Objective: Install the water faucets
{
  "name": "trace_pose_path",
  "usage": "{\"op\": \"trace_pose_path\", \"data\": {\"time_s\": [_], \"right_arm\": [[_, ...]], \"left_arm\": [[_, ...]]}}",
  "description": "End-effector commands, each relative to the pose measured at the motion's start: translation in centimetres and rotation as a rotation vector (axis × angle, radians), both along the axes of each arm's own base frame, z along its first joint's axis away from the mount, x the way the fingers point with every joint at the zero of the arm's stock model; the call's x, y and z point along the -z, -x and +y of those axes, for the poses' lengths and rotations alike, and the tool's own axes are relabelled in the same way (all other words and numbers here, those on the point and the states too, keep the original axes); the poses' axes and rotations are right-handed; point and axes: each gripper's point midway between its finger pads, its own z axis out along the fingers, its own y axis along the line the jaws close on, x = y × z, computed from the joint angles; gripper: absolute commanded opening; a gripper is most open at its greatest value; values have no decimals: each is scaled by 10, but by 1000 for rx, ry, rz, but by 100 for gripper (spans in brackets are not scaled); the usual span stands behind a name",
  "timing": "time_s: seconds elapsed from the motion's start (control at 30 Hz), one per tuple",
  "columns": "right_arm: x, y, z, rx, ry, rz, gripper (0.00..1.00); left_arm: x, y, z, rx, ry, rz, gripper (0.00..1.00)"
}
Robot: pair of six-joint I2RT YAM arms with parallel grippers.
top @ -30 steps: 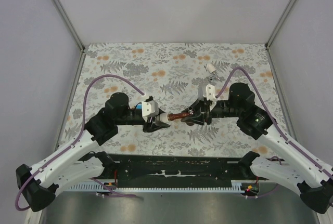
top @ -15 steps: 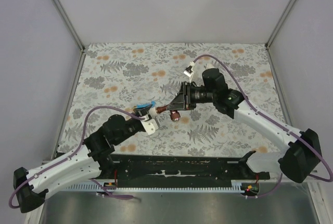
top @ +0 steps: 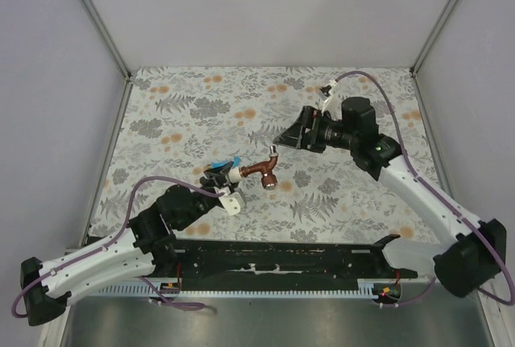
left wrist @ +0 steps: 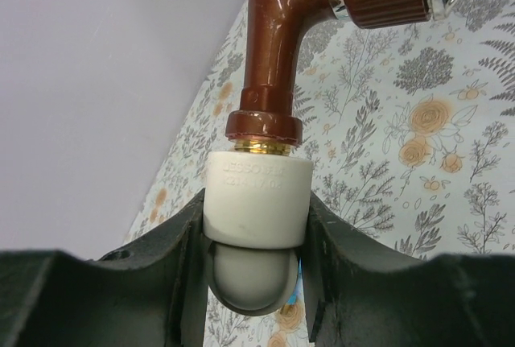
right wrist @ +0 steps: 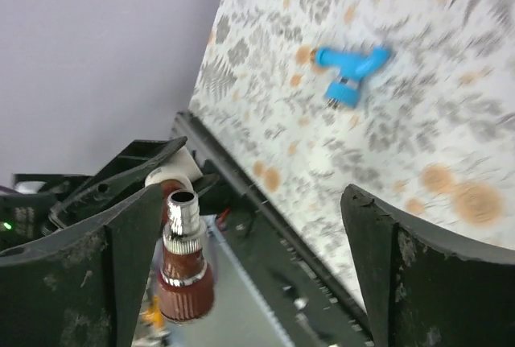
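Now that the right claw has let go of the brown faucet, which it clamped a second ago, it hangs back toward the far right with its jaws spread wide and nothing between them. The faucet sits up off the flowered table, near its middle, carried only by the left claw. That claw is partly closed around the white pipe fitting into which the faucet's stem goes.

The release suggests either that this turn of screwing is finished or that the right arm is resetting for another twist.

The left wrist view shows the joint close up. The fitting is pinched between the two dark fingers, and a thin ring of brass thread is still exposed under the faucet's collar, so it may not be fully seated.

The right wrist view shows what the others do not. It catches the open metal spout end of the faucet and a blue faucet lying loose on the table beyond.
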Motion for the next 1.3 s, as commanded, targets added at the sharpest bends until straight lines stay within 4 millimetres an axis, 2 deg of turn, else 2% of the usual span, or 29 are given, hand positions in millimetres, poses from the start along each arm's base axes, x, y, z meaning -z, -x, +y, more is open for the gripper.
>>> {"op": "trace_pose_path", "data": {"time_s": [0.0, 0.1, 0.2, 0.4, 0.53, 0.7, 1.07, 1.27], "right_arm": [[-57, 5, -37, -7, 130, -504, 98], [-67, 25, -55, -88, 228, -764, 98], [-65, 47, -67, -191, 298, -1010, 98], [-64, 74, -72, -334, 341, -1274, 98], [-60, 84, -69, -430, 370, -1317, 98], [-56, 91, -60, -509, 409, -1378, 98], [-58, 102, -42, -580, 409, -1471, 96], [-51, 108, -30, -641, 417, -1499, 95]], "left_arm": [[-48, 6, -14, 56, 175, 26, 2], [-48, 10, -22, 102, 196, 114, 2], [-50, 21, -35, 211, 219, 201, 2], [-41, 47, -58, 405, 191, 396, 2], [-40, 56, -64, 472, 178, 464, 2], [-40, 59, -65, 487, 177, 497, 2], [-39, 60, -68, 502, 173, 548, 2], [-38, 64, -70, 524, 169, 571, 2]]}}
